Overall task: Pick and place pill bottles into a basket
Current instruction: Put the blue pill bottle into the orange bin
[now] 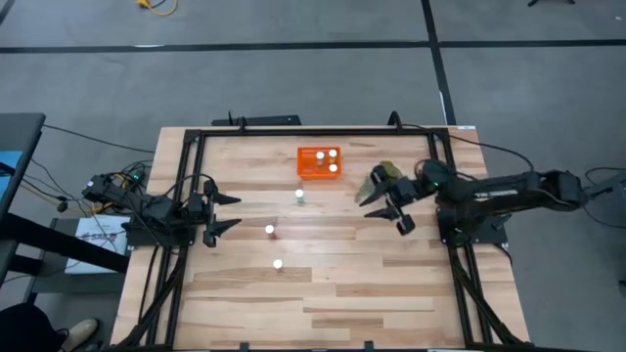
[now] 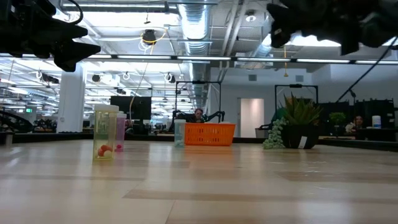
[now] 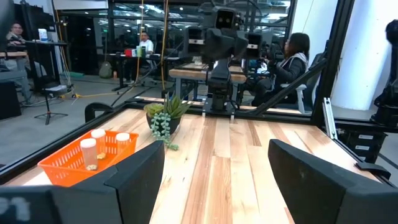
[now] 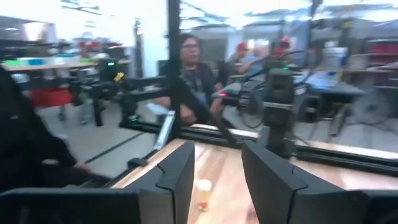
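The orange basket stands at the table's far middle with three white-capped pill bottles inside; it also shows in the low view and the left wrist view. Three more pill bottles stand upright on the table: one near the basket, one at the middle, one nearer the front. My left gripper is open and empty at the table's left. My right gripper is mostly shut and empty at the right, above the table; one bottle shows ahead between its fingers.
A green leafy plant in a dark pot stands right of the basket, close to my right gripper. A black frame runs around the table's edges. People sit in the room beyond the table.
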`<state>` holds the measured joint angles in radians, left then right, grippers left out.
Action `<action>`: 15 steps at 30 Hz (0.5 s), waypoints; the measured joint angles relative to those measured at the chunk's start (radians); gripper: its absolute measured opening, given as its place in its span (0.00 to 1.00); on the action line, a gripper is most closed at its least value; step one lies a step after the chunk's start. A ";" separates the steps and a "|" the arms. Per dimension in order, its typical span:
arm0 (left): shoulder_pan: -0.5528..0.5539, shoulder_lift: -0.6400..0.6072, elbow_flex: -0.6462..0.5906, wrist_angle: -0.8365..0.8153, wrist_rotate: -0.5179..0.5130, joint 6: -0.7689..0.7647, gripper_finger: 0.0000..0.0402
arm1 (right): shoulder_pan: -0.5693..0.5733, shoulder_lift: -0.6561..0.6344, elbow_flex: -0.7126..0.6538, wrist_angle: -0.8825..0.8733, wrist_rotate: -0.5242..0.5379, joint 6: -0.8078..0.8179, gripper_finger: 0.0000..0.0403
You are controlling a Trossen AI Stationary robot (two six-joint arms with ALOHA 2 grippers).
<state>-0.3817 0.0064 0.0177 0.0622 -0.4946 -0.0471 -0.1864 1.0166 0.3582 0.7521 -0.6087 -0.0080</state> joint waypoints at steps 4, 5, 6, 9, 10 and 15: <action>0.000 0.000 0.000 0.000 0.000 0.000 0.69 | 0.073 -0.104 -0.069 -0.014 0.165 0.001 0.31; 0.000 0.000 0.000 0.000 0.000 0.000 0.69 | 0.094 -0.123 -0.078 -0.015 0.202 0.001 0.31; 0.000 0.000 0.000 0.000 0.000 0.000 0.69 | 0.116 -0.140 -0.087 -0.019 0.237 0.001 0.30; 0.000 0.000 0.000 0.000 0.000 0.000 0.69 | 0.175 -0.186 -0.101 -0.089 0.338 0.000 0.30; 0.000 0.000 0.000 0.000 0.000 0.000 0.69 | 0.192 -0.207 -0.107 -0.120 0.369 -0.001 0.30; 0.000 0.000 0.000 0.000 0.000 0.000 0.69 | 0.247 -0.332 -0.123 -0.244 0.457 -0.049 0.30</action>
<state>-0.3813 0.0064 0.0177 0.0620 -0.4946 -0.0471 0.0608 0.6849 0.2348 0.5084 -0.1521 -0.0568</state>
